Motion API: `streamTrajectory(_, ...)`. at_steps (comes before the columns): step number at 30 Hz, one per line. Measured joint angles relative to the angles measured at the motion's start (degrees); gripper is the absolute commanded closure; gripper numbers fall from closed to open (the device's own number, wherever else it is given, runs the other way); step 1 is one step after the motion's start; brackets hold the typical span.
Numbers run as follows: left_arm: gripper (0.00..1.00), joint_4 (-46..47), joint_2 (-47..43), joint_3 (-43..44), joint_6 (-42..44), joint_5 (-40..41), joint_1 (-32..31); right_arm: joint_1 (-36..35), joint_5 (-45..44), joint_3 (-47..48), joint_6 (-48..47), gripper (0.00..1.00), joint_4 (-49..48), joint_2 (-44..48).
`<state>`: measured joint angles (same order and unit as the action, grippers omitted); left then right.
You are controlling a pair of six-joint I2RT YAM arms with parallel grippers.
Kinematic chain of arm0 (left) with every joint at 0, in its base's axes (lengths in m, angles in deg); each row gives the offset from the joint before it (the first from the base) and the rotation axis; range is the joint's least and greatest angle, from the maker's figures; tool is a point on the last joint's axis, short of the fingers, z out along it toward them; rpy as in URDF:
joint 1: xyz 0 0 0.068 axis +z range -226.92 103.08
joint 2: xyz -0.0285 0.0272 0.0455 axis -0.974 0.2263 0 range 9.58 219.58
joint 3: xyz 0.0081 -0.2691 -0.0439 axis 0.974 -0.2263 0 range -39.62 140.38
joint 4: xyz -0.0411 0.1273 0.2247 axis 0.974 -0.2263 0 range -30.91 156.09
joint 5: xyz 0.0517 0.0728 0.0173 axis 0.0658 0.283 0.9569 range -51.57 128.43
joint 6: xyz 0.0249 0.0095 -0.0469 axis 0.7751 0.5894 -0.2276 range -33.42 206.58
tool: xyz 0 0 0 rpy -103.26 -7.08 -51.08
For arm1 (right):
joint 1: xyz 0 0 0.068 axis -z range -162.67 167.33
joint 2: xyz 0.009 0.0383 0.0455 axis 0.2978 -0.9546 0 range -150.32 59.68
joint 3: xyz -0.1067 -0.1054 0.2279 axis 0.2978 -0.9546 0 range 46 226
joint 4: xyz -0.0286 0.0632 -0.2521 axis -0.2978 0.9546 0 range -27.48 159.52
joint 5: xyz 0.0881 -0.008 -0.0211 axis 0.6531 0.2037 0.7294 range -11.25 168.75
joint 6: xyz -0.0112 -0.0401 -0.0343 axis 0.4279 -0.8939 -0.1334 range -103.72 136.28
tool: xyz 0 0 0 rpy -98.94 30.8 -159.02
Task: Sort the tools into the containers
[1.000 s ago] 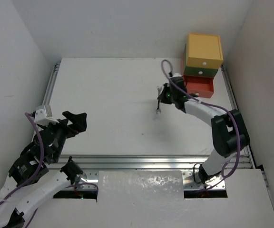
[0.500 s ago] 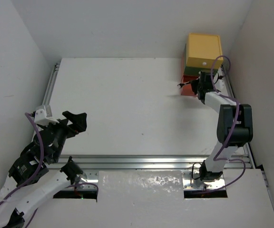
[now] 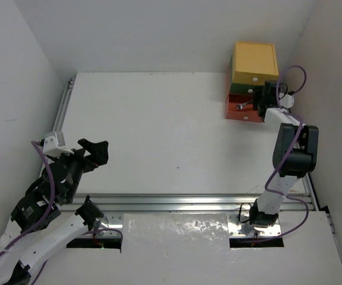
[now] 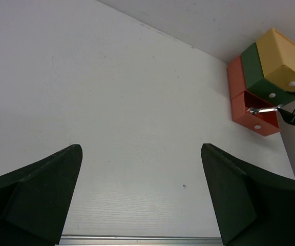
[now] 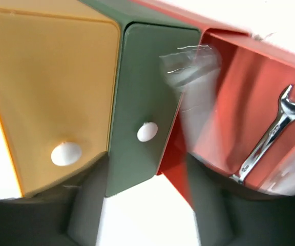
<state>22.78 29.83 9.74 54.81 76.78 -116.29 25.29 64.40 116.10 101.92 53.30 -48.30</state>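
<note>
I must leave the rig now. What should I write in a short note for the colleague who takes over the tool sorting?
Left hand: open, holds nothing, over the near left of the table.
Right hand: at the drawers, fingers apart though blurred, nothing between them.
Things: one silver wrench is in the open orange-red drawer; green drawer and yellow drawer are shut.
Done: this wrench is sorted.
Left: no other tool shows on the table; perhaps only closing the orange-red drawer.
</note>
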Motion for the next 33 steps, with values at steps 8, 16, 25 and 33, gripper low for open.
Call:
streamTrajectory(8, 0.00, 0.00, 0.13, 0.00, 0.02, -0.02, 0.02, 0.52, 6.58, -1.29, -2.01, 0.45, -4.09, 0.24)
streamTrajectory(16, 0.00, 0.00, 0.09, 0.00, 0.00, -0.02, 0.00, 0.63, 10.95, -24.35, -1.40, 1.00, -15.26, 6.84)
streamTrajectory(25, 0.00, 0.00, 0.09, 0.00, 0.00, 0.00, 0.02, 4.74, 15.74, -31.08, -2.73, 0.99, -28.46, -2.38)
streamTrajectory(33, 0.00, 0.02, 0.48, 0.00, 0.02, -0.02, 0.00, 7.19, 21.38, -25.18, -3.56, 1.00, -43.50, -14.38)
